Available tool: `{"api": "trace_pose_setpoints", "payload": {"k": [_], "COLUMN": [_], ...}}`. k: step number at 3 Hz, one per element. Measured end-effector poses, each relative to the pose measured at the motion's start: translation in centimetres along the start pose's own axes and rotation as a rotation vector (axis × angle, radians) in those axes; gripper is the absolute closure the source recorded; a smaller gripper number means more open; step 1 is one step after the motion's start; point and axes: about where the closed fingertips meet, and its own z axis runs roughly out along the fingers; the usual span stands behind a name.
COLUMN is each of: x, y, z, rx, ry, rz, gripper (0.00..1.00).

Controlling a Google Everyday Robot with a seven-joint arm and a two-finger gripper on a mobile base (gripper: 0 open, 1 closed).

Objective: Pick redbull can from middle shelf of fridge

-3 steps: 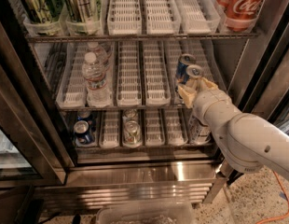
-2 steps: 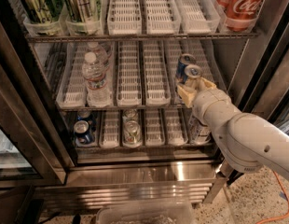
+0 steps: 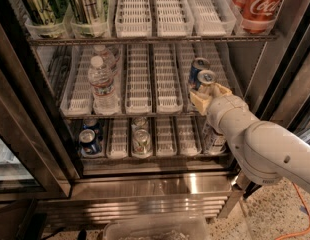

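Two slim blue-and-silver redbull cans stand one behind the other in the right lane of the middle shelf (image 3: 145, 113) of the fridge (image 3: 275, 79). The front redbull can (image 3: 206, 78) shows its silver pull-tab top, and the second can (image 3: 197, 66) is just behind it. My gripper (image 3: 210, 95) has reached into the shelf from the lower right and sits right at the base of the front can. The white arm (image 3: 265, 146) hides the can's lower part.
Two clear water bottles (image 3: 101, 84) stand in the left lane of the middle shelf. Red cola cans (image 3: 257, 4) are on the top right, green cans (image 3: 87, 4) on the top left. Short cans (image 3: 89, 141) stand in some lanes of the bottom rack. A dark door frame (image 3: 30, 114) is at left.
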Motion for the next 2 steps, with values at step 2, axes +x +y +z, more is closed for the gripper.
{"api": "trace_pose_setpoints", "payload": {"k": [2], "x": [-2.9], "y": [1.5], "z": [-0.8], "rx": [-0.056], "ry": [-0.018], "rz": [-0.012], "gripper": [1.00]}}
